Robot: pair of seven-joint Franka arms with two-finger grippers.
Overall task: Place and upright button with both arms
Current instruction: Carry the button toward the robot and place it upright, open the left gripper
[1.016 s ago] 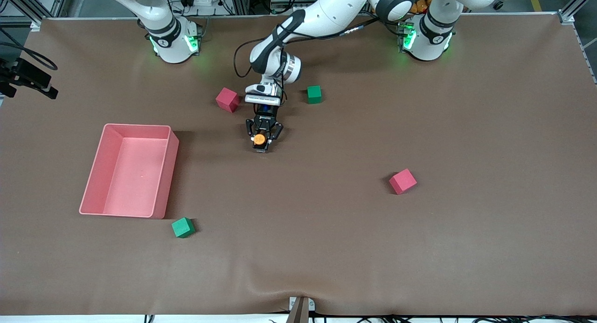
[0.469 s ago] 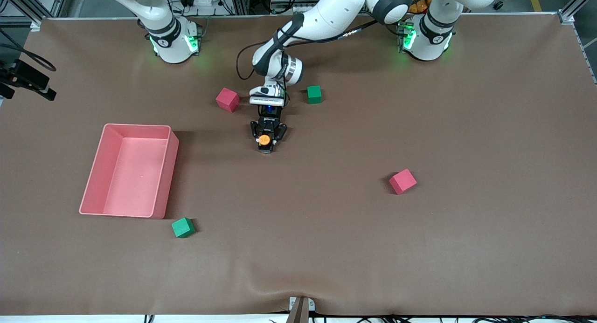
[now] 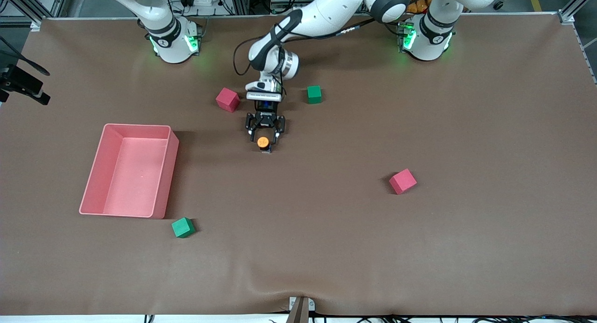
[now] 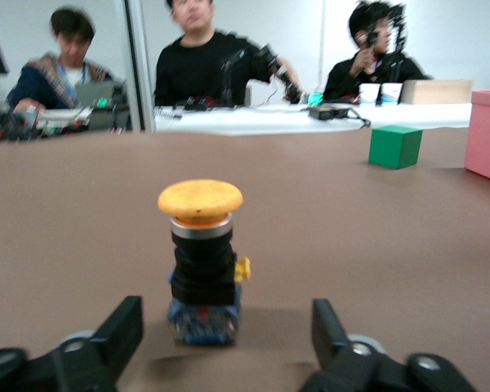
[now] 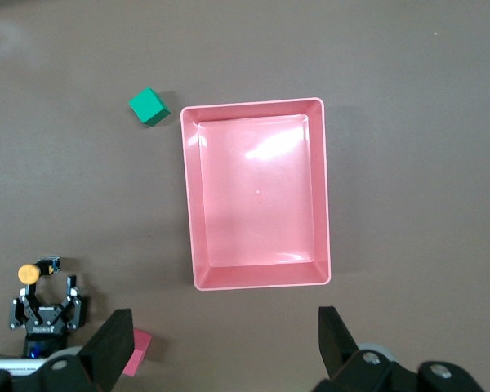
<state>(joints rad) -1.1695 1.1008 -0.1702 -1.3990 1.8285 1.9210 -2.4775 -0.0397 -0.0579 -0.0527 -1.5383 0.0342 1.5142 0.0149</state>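
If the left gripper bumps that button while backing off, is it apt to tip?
Probably yes. The button stands upright, tall on a narrow base, with a wide orange cap on top. The left gripper is open around it without touching. Toppled, its round body might roll.

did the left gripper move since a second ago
Yes. The left gripper has opened and drawn back toward the pink cube and the arms' bases, leaving the button standing upright on the table.

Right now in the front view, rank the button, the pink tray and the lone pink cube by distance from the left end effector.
1. Button: standing between the open left end effector fingers.
2. Pink tray: toward the right arm's end.
3. Pink cube: toward the left arm's end, nearer the camera.
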